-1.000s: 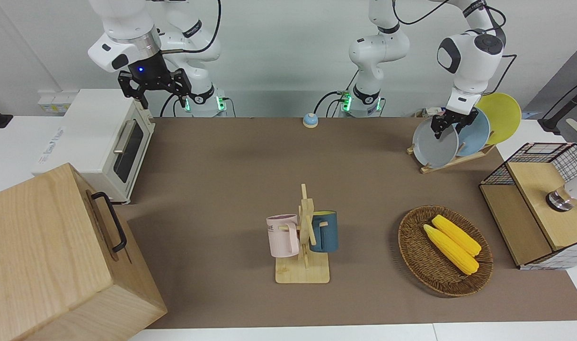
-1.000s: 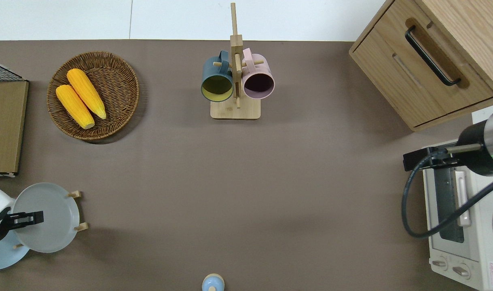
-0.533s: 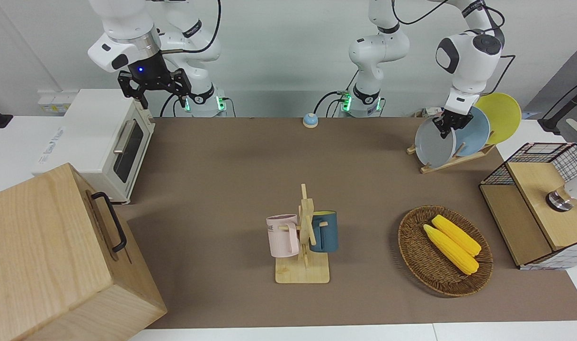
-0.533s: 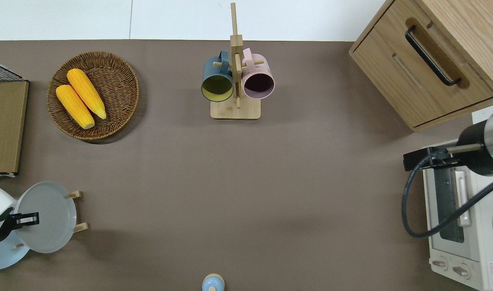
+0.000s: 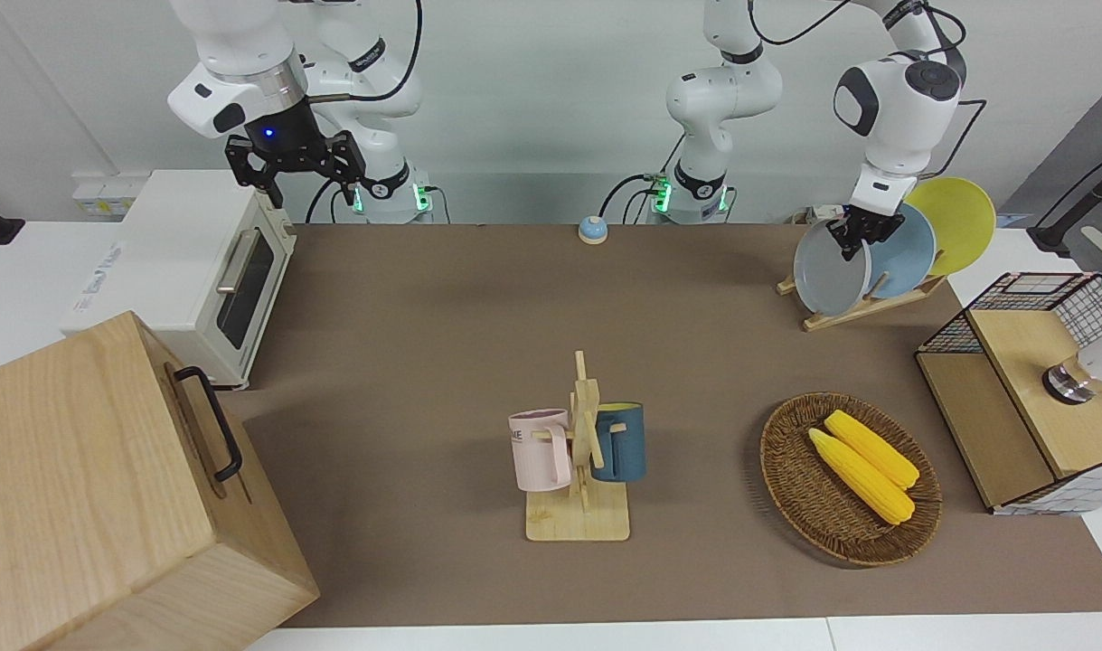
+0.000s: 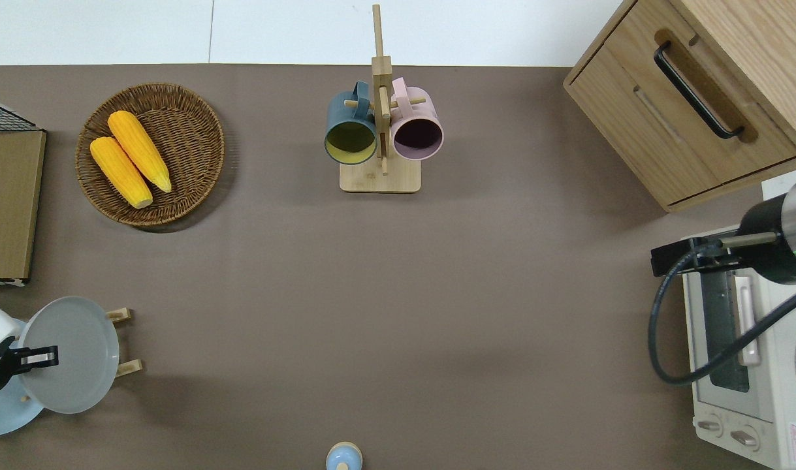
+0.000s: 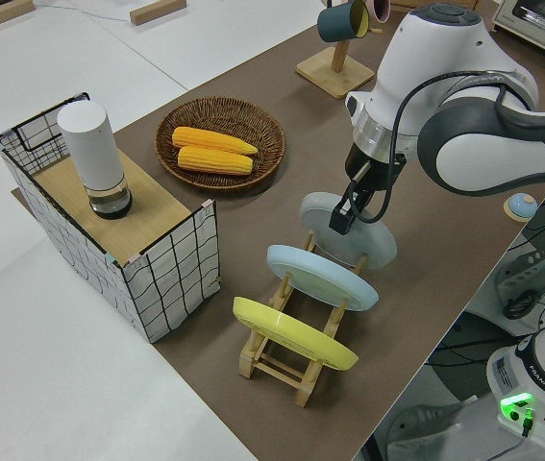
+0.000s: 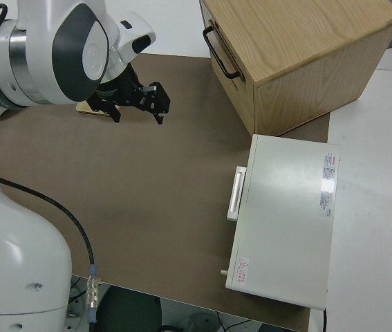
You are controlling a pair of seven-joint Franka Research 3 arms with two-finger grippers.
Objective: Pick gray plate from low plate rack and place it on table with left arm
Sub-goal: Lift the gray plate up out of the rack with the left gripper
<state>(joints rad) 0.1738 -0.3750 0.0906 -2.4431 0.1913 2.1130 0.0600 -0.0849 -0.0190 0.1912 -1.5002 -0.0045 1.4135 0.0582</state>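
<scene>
now left gripper (image 5: pixel 856 237) clamped on top rim of gray plate (image 5: pixel 828 275), plate tilted over low plate rack (image 5: pixel 867 306) beside sky-blue plate (image 5: pixel 908 253); right arm parked, right gripper (image 5: pixel 295 167) spread wide.

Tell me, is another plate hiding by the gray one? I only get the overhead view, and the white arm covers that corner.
Observer: Yes. The left side view shows a round yellow plate standing in the low light-wood plate rack, farther from the robots than the round sky-blue plate.
Operator: Is the hand really holding the gray one?
Observer: Yes. In that view the left arm's black two-finger hand is shut on the upper rim of the round pale gray plate.
Operator: What about the other arm's hand?
Observer: That arm is parked. The front view shows the right hand open and holding nothing.
</scene>
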